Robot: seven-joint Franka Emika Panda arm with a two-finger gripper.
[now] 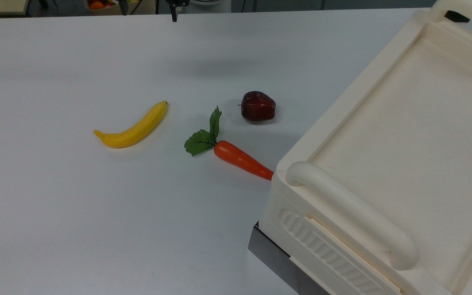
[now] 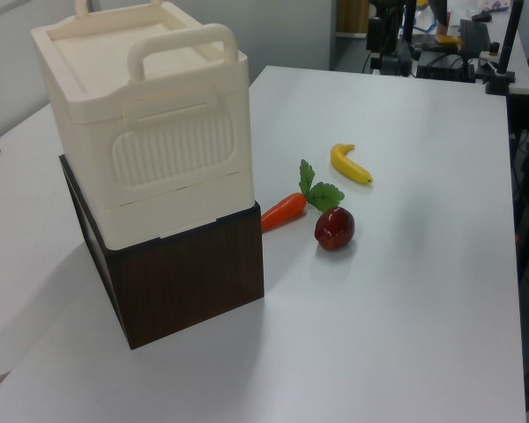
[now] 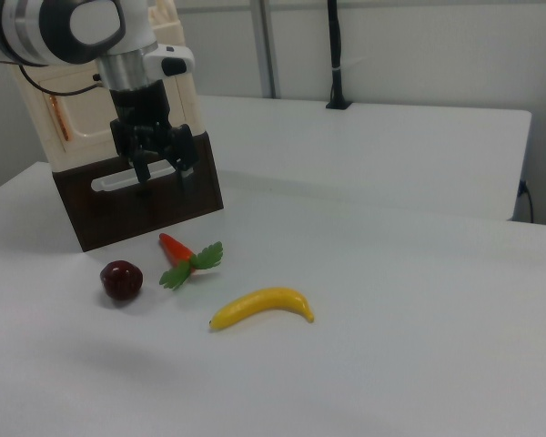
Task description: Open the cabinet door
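Awaiting opening: cabinet door [image 3: 73, 118] shut flush on cabinet [image 3: 91, 109], at the right view's upper left. Gripper [image 3: 160, 173] spread wide, empty, hovering before cabinet. Nothing accomplished; approach, grasp, pull outstanding.

No text, label, brand, number or sign could be read anywhere in the three views.
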